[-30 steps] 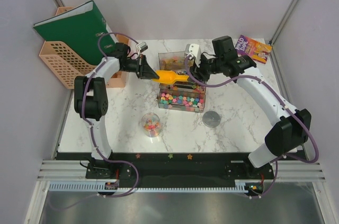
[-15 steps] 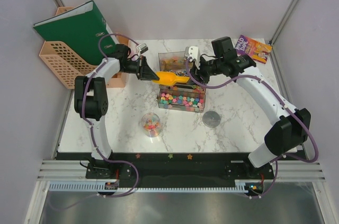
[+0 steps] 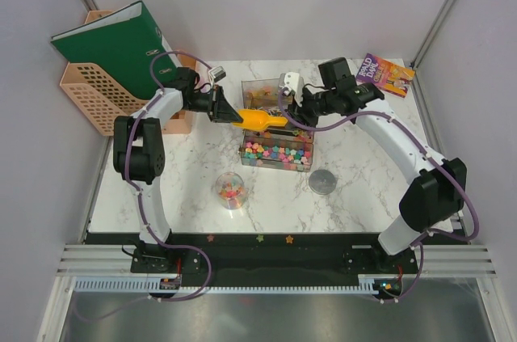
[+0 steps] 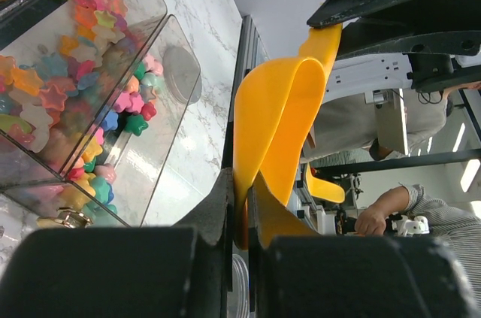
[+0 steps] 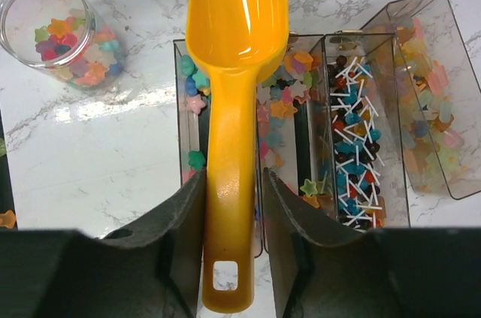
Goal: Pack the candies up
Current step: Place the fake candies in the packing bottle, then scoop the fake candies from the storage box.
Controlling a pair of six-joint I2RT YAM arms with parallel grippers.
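On the marble table [image 3: 363, 196] stand clear bins [image 3: 242, 148], with an orange scoop [image 3: 260, 120] hanging level above them. The left gripper [image 3: 226, 109] is clenched on the scoop's bowl rim. The right gripper [image 5: 233, 183] flanks the handle, but I cannot tell if it pinches. A cup [image 5: 30, 10] stands nearer. The candies [image 5: 289, 107] lie in bins and cup.

The white marble table [image 3: 186, 164] carried a clear compartment box [image 3: 275, 167] of candies [image 3: 271, 150], a clear cup [image 3: 220, 187] holding more, a grey round lid [image 3: 322, 181] near the box, and a book [image 3: 386, 74] at its far right corner
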